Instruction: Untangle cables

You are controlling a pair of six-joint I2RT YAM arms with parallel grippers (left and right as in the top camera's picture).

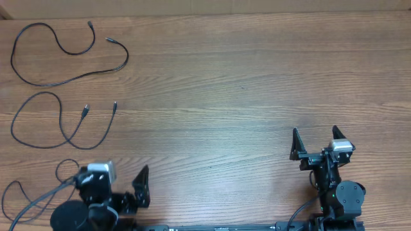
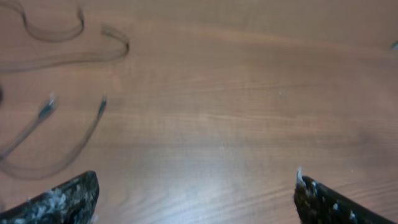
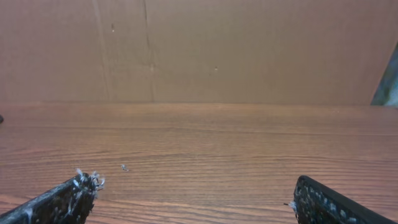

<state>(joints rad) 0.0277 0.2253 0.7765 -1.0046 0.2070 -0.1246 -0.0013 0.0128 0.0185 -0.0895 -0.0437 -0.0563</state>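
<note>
Three thin black cables lie apart at the table's far left in the overhead view. The upper cable (image 1: 64, 48) makes a wide loop, with both small plugs near the top. The middle cable (image 1: 61, 122) loops below it, its two plugs side by side. Both also show blurred in the left wrist view, the upper cable (image 2: 93, 57) and the middle cable (image 2: 81, 140). My left gripper (image 1: 123, 181) (image 2: 196, 190) is open and empty near the front left edge, short of the middle cable. My right gripper (image 1: 314, 140) (image 3: 194, 190) is open and empty at the front right, over bare wood.
The third thin black cable lies curled at the front left corner. A brown cardboard wall (image 3: 199, 50) stands behind the table's far edge. A small speck (image 3: 124, 167) lies on the wood ahead of the right gripper.
</note>
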